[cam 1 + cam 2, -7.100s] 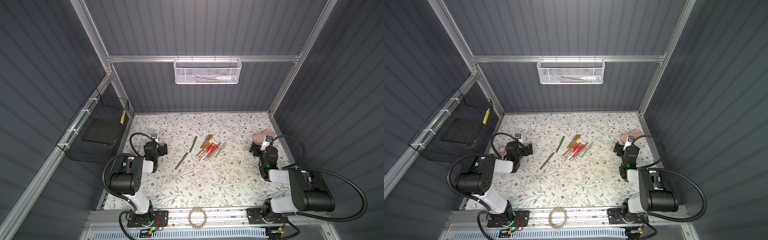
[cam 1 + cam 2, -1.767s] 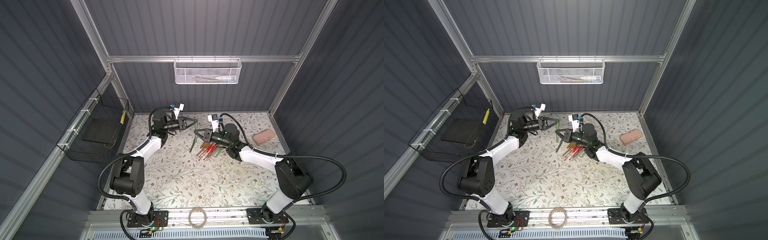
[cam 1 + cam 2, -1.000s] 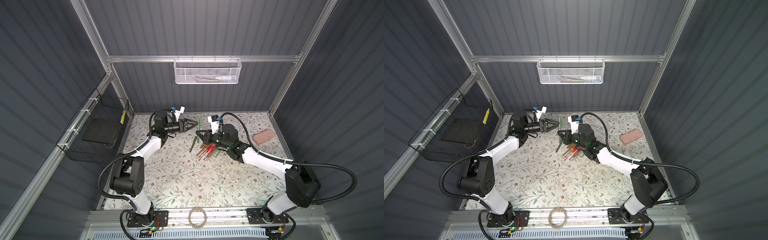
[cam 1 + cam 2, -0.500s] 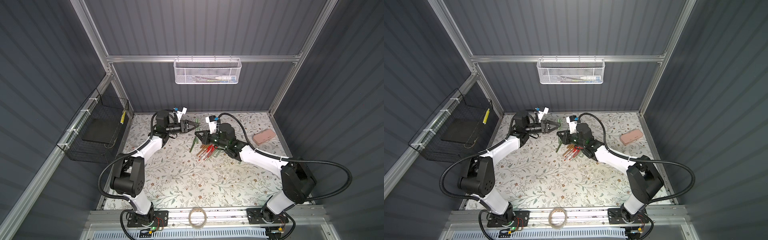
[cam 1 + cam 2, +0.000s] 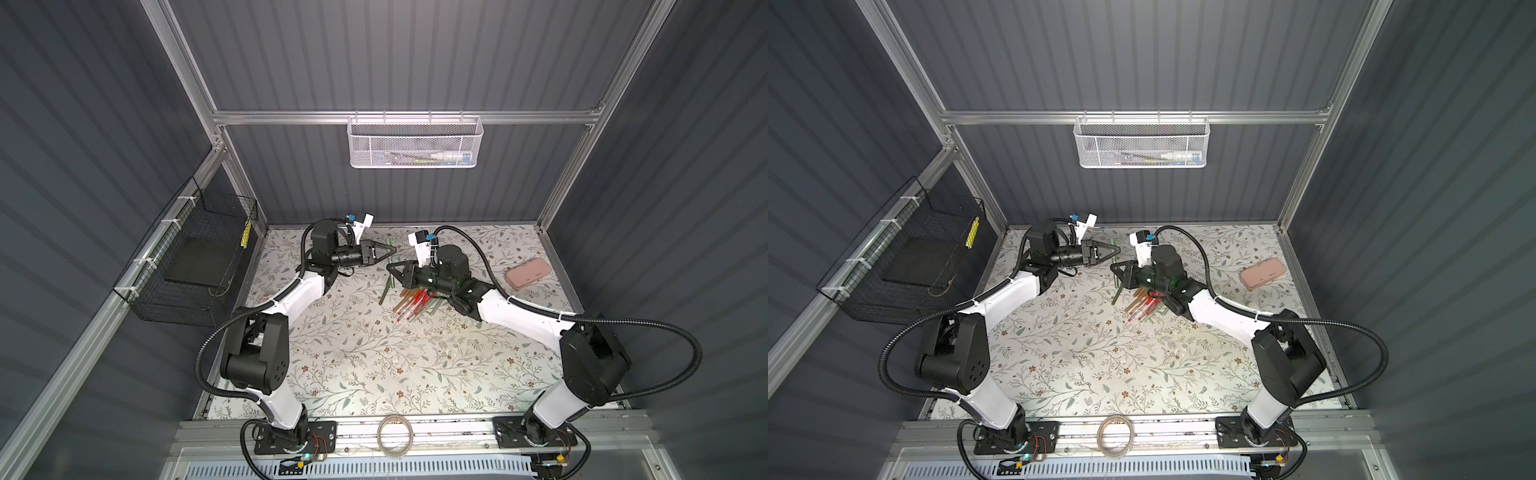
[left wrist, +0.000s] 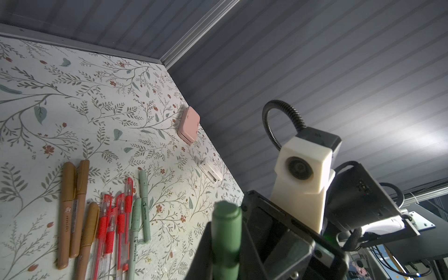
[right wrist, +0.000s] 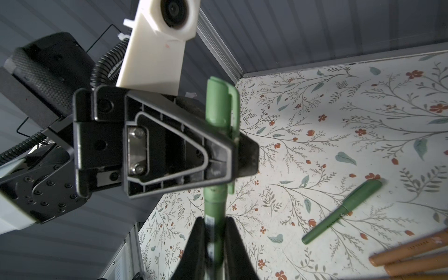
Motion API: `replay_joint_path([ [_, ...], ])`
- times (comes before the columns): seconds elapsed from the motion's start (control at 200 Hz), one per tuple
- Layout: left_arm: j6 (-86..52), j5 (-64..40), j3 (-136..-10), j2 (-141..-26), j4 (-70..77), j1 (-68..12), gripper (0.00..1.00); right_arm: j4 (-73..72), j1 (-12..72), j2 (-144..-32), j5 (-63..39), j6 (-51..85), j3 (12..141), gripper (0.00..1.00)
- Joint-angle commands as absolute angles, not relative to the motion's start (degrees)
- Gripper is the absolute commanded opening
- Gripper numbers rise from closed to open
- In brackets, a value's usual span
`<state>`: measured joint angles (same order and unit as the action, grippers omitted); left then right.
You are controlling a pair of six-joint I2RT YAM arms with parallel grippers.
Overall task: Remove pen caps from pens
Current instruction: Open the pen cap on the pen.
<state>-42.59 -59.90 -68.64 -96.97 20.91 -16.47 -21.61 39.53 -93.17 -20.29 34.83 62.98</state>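
Left tool (image 7: pixel 232 155): jaws closed on the cap (image 7: pixel 219 106) of a dark green pen (image 7: pixel 214 201), with the fingers crossing the cap's lower half.

Right tool (image 7: pixel 214 232): jaws closed on the same pen's barrel, just below the cap's rim.

The pen is held in the air above the desk (image 5: pixel 374 365), near its back edge and roughly midway between the side walls. The two tool tips nearly meet.

A second dark green pen (image 7: pixel 341 211) lies flat on the desk, just beside the cluster.

Cluster: golden-brown pens (image 6: pixel 72 213), red-trimmed pens (image 6: pixel 114 223) and pale green pens (image 6: pixel 143 206) lie side by side mid-desk, partly under the right wrist in both top views.

The pink case (image 5: pixel 528 273) sits near the desk's right edge, well apart from the pens.

Open floral surface runs from the cluster to the front rail, between the arm bases. A tape roll (image 5: pixel 395 434) lies on that rail.

The white mesh basket (image 5: pixel 415 141) hangs on the back wall, high above both tools.
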Motion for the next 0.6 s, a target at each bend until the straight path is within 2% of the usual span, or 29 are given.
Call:
replay_joint_path([
  [0.0, -41.4, -59.1, -71.5, -96.1, 18.7, -16.5, 0.01, -22.1, 40.1, -92.9, -21.4, 34.5, 61.5, 0.00],
  [0.335, -36.7, -55.3, -75.0, -95.9, 10.1, -13.4, 0.00, -23.9, 41.2, -91.3, -21.3, 35.9, 55.0, 0.00],
  [0.595, -29.8, -51.5, -84.6, -97.6, -1.1, -8.4, 0.00, -28.0, 42.0, -89.7, -20.2, 38.1, 47.8, 0.00],
])
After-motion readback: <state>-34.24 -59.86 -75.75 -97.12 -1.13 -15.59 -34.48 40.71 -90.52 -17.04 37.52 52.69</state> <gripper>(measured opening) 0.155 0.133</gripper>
